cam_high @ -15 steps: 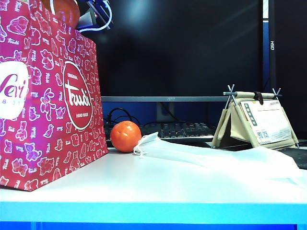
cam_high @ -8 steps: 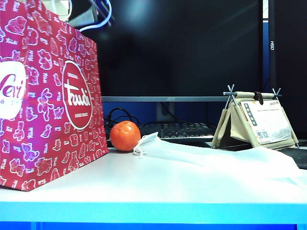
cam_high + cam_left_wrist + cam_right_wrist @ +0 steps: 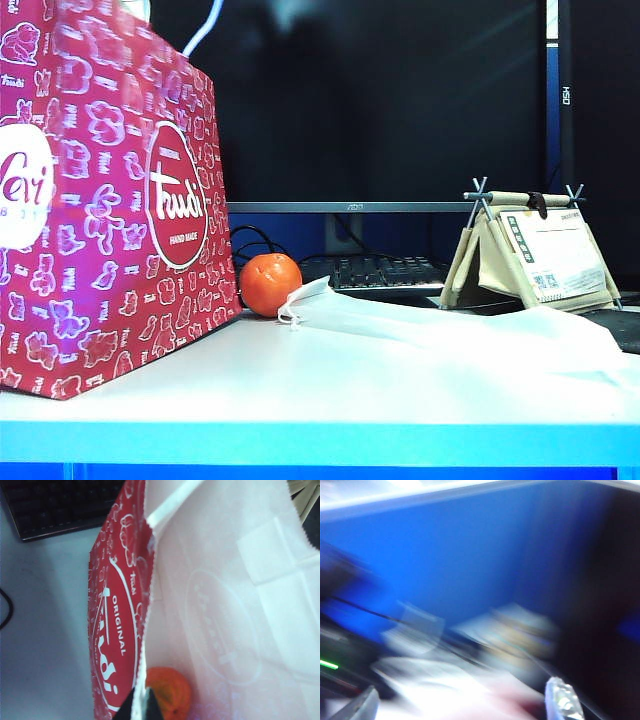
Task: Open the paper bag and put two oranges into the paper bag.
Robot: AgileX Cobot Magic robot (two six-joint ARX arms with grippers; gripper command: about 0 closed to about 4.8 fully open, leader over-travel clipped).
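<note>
Two oranges can be seen. On the left of the exterior view, the big red paper bag is stood upright on the white table. It is covered with white teddy bears and round white logos. Its top edge is pinched between the tightly closed jaws of the left gripper, as shown in the left wrist view. Only the dark tips of the fingers can be seen there, at the bag's rim. The bag's mouth is held open, and its pale inside wall can be looked into. One orange is found lying deep inside the bag, at the bottom.

Just to the right of the bag, the second orange is seen on the table, close beside the bag's side. A flat white fabric bag is spread out next to it, with its corner touching the fruit. Behind these, a black keyboard and a dark monitor are placed. Far to the right, a small tent-shaped stand is set up.

The right gripper is shown only in the blurry right wrist view. Its two fingers are spread wide apart and nothing is held between them. Where it is cannot be told
</note>
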